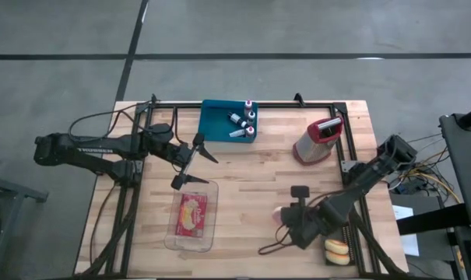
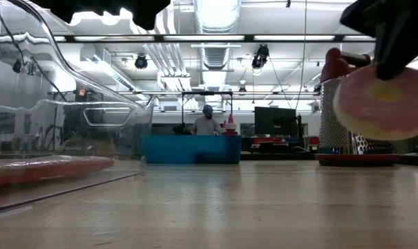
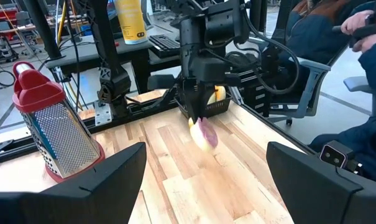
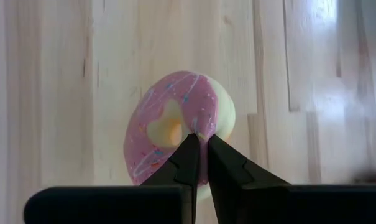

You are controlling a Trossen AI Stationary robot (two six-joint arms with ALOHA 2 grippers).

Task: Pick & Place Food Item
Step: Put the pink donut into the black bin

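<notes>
Pinching a pink donut (image 4: 175, 124) by its rim, right gripper (image 4: 199, 149) jaws near shut — clear of the table (image 1: 251, 175), carry step by the look of it. Next, likely, over to the other donut near the right arm's base; the clear tray (image 1: 193, 215) is already holding red-and-yellow food. Left gripper (image 1: 195, 159) wide open above the tray. Bottles in the blue bin (image 1: 216, 120).

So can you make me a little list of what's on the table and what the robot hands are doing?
Right gripper: shut on the pink donut, held off the table
Left gripper: open, above the clear container
Clear container: holds a red and yellow food item
Blue bin: small bottles inside
Grater: upright, red top
Another donut: near the right arm's base
</notes>
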